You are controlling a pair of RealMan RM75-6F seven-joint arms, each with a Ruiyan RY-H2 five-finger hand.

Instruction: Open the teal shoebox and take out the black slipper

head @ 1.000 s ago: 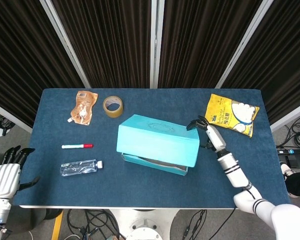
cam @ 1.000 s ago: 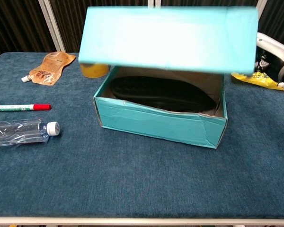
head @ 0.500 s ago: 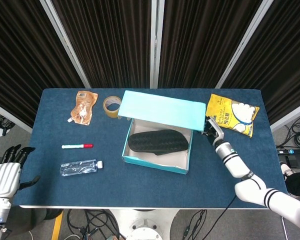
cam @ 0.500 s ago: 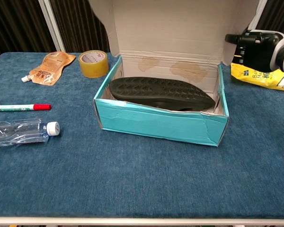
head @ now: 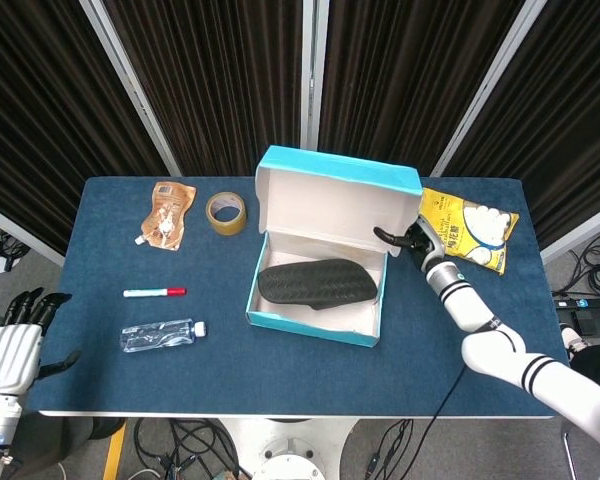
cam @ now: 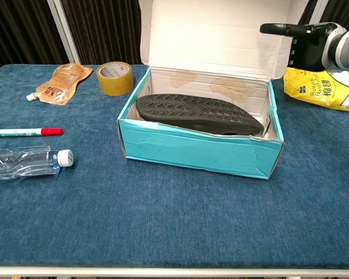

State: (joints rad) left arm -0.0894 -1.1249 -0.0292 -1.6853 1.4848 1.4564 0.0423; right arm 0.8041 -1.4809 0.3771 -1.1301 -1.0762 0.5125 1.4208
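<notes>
The teal shoebox (head: 310, 322) (cam: 198, 152) stands at mid-table with its lid (head: 335, 200) (cam: 215, 35) swung up and leaning back. Inside lies the black slipper (head: 315, 283) (cam: 198, 113), sole up. My right hand (head: 408, 238) (cam: 305, 43) is at the lid's right edge, a finger stretched toward the lid's inner face; nothing is gripped in it. My left hand (head: 12, 355) hangs open off the table's left front corner, far from the box.
A tape roll (head: 226, 212) (cam: 115, 77) and a brown pouch (head: 167, 213) (cam: 61, 82) lie at the back left. A red-capped marker (head: 154, 292) (cam: 26, 132) and a plastic bottle (head: 160, 335) (cam: 26, 161) lie left of the box. A yellow snack bag (head: 465, 228) (cam: 323, 90) sits behind my right hand.
The lid has swung from nearly closed to fully upright and leaning back, uncovering the slipper. My right hand followed the lid's right edge up and toward the back.
</notes>
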